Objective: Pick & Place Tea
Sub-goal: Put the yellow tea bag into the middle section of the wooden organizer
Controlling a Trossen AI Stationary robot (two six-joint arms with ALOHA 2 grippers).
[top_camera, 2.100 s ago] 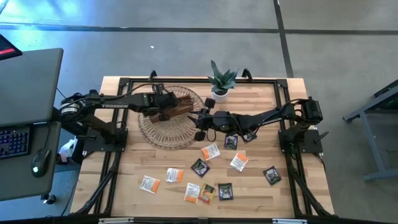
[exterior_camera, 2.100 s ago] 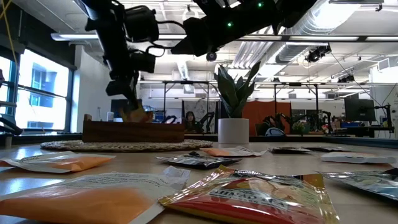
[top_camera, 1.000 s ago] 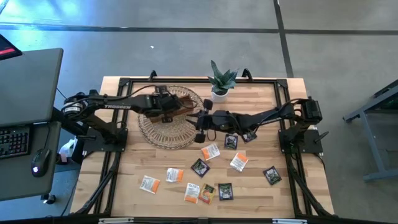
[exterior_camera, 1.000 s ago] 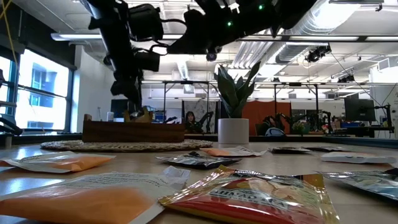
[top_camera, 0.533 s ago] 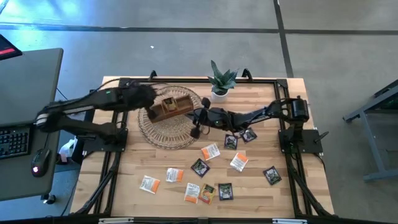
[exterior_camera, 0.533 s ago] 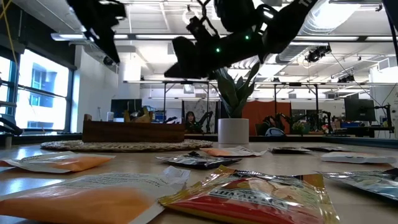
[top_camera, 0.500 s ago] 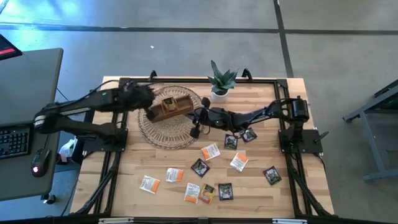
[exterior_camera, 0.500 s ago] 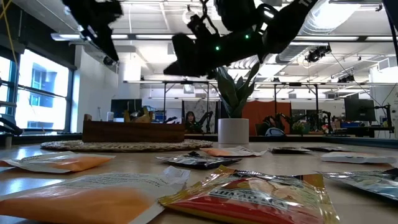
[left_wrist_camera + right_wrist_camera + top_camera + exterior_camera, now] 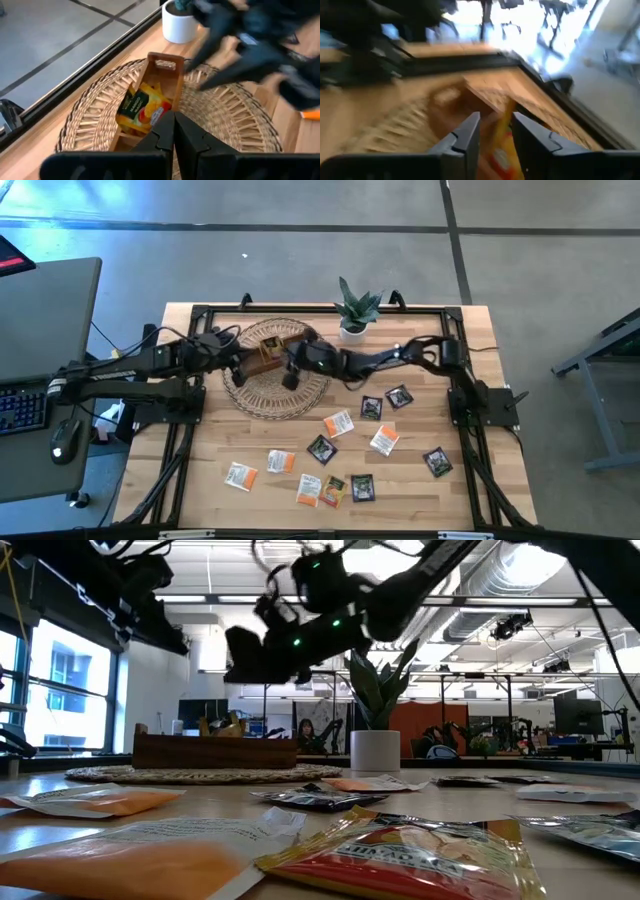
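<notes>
The left end effector [image 9: 172,131] is closed with nothing between its fingers, above the round woven mat [image 9: 272,392] near the surface's [image 9: 440,500] far left corner. On that mat stands the wooden tray [image 9: 155,92], with tea sachets [image 9: 142,107] in it just ahead of those fingers. The right end effector [image 9: 495,131] hangs over the tray, fingers apart, an orange sachet [image 9: 502,142] showing blurred between them; whether it grips is unclear. Other loose sachets [image 9: 340,423] lie scattered toward the near edge.
</notes>
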